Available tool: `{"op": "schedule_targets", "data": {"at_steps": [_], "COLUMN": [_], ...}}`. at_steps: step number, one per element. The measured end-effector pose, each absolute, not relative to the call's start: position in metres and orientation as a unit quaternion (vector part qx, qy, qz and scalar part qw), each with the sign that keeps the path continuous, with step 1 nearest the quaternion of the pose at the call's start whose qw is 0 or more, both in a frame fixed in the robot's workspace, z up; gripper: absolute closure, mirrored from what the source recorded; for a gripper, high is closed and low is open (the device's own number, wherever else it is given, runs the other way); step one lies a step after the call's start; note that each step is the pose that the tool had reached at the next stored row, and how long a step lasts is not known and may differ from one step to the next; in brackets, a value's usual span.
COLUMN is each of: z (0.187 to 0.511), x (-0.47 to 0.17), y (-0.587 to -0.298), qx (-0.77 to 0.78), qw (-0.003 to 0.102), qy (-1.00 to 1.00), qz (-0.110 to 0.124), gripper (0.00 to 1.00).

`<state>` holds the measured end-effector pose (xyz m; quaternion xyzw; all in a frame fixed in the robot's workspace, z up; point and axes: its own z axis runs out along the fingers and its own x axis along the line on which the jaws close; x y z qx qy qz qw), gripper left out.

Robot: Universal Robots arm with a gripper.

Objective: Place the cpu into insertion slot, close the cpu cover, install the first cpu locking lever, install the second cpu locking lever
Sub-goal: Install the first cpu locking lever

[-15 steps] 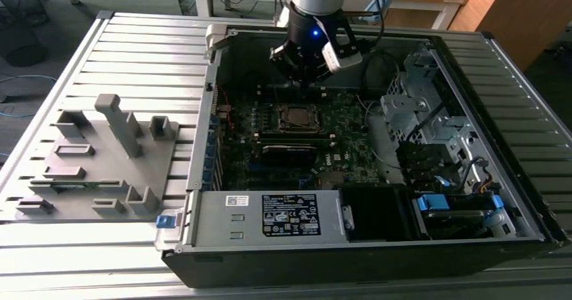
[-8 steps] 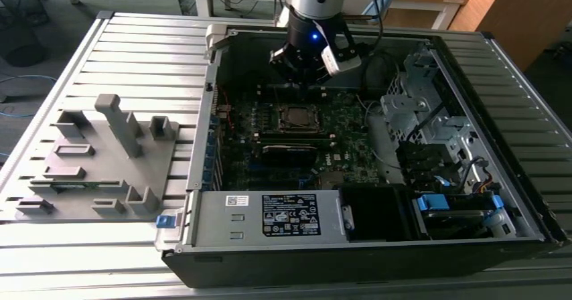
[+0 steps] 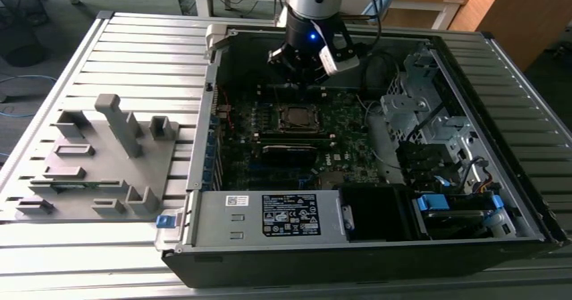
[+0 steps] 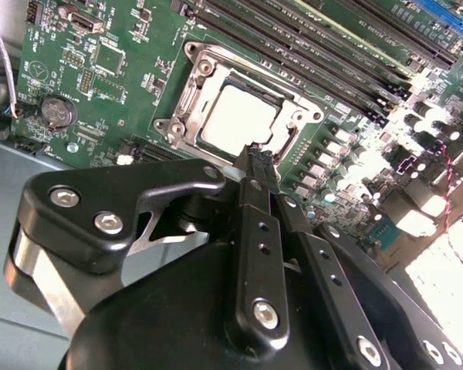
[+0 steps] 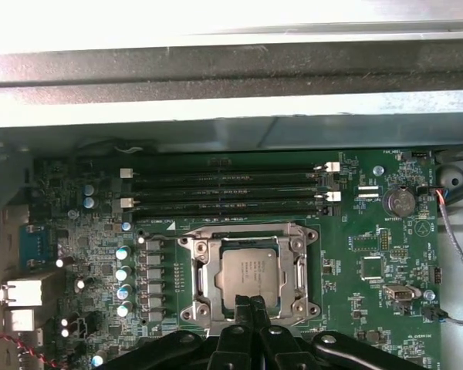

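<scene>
The cpu [image 5: 248, 270] [image 4: 235, 119] lies flat in the insertion slot [image 3: 295, 117] on the green motherboard, its dull grey top showing. The cpu cover [image 5: 208, 271] [image 4: 187, 104] lies down around it as a silver frame. My gripper [image 5: 247, 302] [image 4: 255, 154] is shut, its two black fingers [image 4: 253, 202] pressed together with nothing visible between them. The tips hover in the air above the cpu and its slot. In the exterior view the gripper [image 3: 299, 80] hangs inside the open case, above the slot's far side.
Long black memory slots [image 5: 224, 193] run beside the socket, and a coin battery [image 5: 399, 202] sits on the board. A black-labelled power supply box [image 3: 286, 214] fills the case front, with a drive cage [image 3: 429, 119] at the exterior view's right. A grey fixture [image 3: 98, 159] stands outside.
</scene>
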<state>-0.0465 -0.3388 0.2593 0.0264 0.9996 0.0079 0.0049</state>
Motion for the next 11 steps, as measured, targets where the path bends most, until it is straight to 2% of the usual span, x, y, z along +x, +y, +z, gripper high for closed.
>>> {"op": "schedule_targets", "data": {"at_steps": [11], "z": [0.2593], "x": [-0.0515], "y": [-0.3388], "qx": [0.026], "qw": [0.005], "qy": [1.0], "qz": [0.008], "gripper": [0.89]}}
